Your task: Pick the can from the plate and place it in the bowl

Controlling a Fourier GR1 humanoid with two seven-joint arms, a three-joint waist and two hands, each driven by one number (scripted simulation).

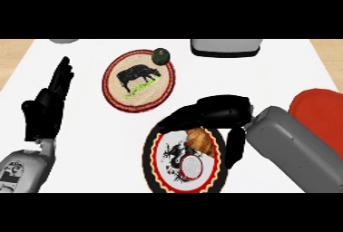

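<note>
1. The right hand comes in from the 4 o'clock corner on a thick grey forearm and hangs over the upper rim of the near plate, palm down.
2. Its fingers reach left over the plate's upper rim, with the thumb dropping along the plate's right side.
3. The can stands on that plate, pale round top facing up, and it looks to be touching the plate.
4. The left hand rests at 9 o'clock, fingers straight and pointing up towards 12, holding nothing.
5. A second plate, with a black bull on it, sits at 11 o'clock of the can, with a dark green round thing on its top rim.
6. The red bowl lies at 3 o'clock, cut by the view's edge, just beyond the right forearm.
7. A grey appliance stands at the far edge at 12 o'clock.
8. White counter lies open between the right hand, the appliance and the bowl.
</note>
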